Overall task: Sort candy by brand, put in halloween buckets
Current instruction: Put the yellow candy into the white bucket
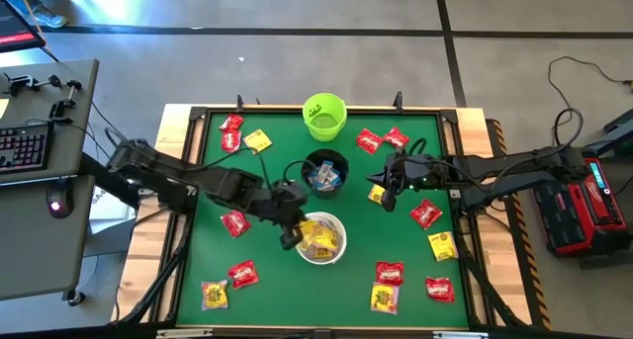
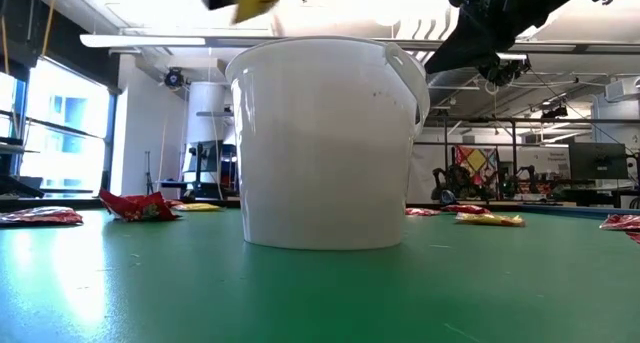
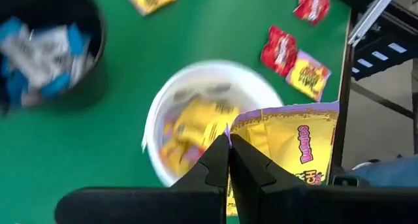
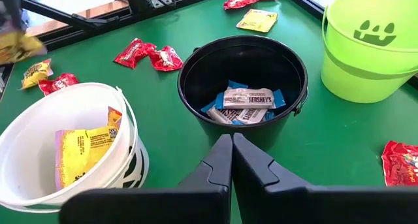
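Observation:
The white bucket (image 1: 321,238) stands near the table's middle and holds yellow packets; it fills the low view (image 2: 325,143). The black bucket (image 1: 325,171) behind it holds blue-and-white candies (image 4: 245,103). The lime green bucket (image 1: 324,116) stands at the far edge. My left gripper (image 3: 228,136) hovers at the white bucket's left rim, shut on a yellow packet (image 3: 287,145). My right gripper (image 4: 232,139) hangs right of the black bucket, shut and holding nothing. Red and yellow packets (image 1: 235,222) lie flat all over the green mat. My left gripper pinches the yellow packet by a corner of its purple-edged end (image 3: 236,125) between its two fingers. The packet is lifted clear of the table and spreads out to one side of the fingers, above the white bucket's rim (image 3: 153,119).
Loose packets lie at the far left (image 1: 230,127), near left (image 1: 215,295), near right (image 1: 388,285) and right (image 1: 426,213) of the mat. One yellow packet (image 1: 377,193) lies just below my right gripper. A raised frame (image 1: 188,171) borders the mat.

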{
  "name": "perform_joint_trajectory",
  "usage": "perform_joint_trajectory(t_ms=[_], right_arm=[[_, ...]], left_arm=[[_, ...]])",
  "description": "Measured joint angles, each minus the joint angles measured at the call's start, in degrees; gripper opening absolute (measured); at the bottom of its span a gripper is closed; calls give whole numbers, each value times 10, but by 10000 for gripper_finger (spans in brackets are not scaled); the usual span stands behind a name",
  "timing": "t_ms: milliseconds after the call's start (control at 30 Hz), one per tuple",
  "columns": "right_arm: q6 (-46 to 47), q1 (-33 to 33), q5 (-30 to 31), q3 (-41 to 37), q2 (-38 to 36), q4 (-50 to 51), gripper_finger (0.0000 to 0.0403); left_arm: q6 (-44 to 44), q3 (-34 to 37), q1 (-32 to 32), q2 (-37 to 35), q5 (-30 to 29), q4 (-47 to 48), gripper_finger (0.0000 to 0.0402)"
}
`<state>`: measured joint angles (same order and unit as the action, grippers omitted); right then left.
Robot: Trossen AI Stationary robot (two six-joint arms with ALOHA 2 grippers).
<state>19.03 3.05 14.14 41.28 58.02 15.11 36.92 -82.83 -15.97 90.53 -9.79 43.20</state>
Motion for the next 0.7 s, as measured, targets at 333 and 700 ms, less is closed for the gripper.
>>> perform_joint_trajectory(t_ms=[333, 700], right_arm=[[4, 0, -2, 0, 0, -4, 0], [5, 0, -5, 0, 1, -4, 0]], left_arm=[[-106, -118, 29, 114, 24, -3, 0], [-136, -133, 32, 176, 61, 6, 0]])
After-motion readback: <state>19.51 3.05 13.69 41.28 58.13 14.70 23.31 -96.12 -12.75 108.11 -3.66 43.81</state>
